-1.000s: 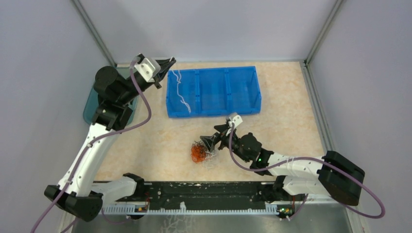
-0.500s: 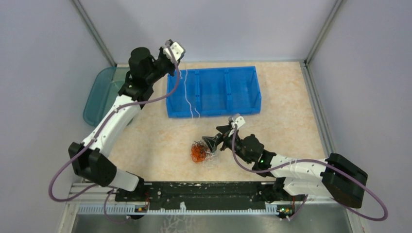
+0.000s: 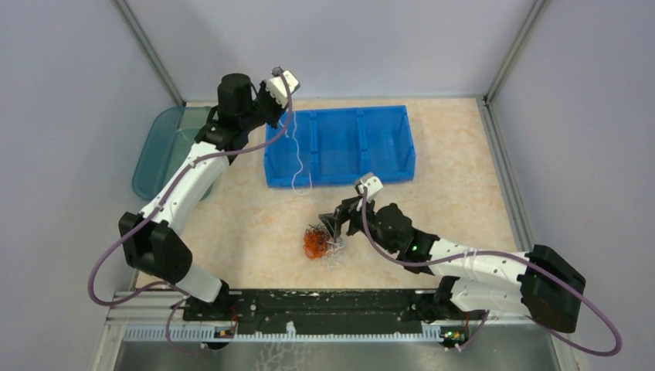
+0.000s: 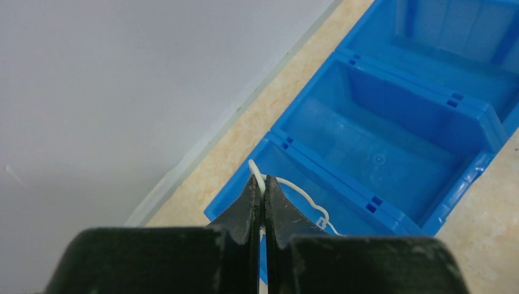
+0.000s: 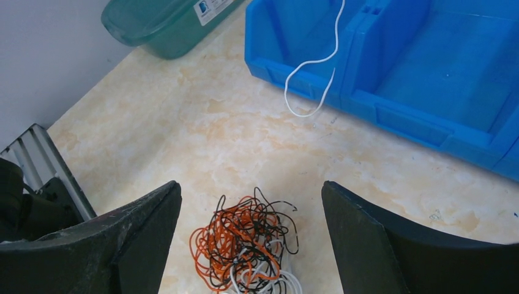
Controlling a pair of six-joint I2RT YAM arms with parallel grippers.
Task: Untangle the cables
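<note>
Beige counter [image 3: 247, 224]: the orange, black and white tangle [image 5: 245, 245] lies low-centre in the right wrist view, directly ahead of the right hand [image 5: 251, 184], whose fingers are spread wide. Upper left in the top view, the left hand [image 4: 262, 187] pinches a white cable [image 4: 255, 168] dangling over the blue bin [image 3: 340, 179].

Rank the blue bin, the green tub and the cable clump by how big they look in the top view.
1. blue bin: clearly the largest.
2. green tub: smaller, though the left arm hides part of it.
3. cable clump: by far the smallest.
</note>
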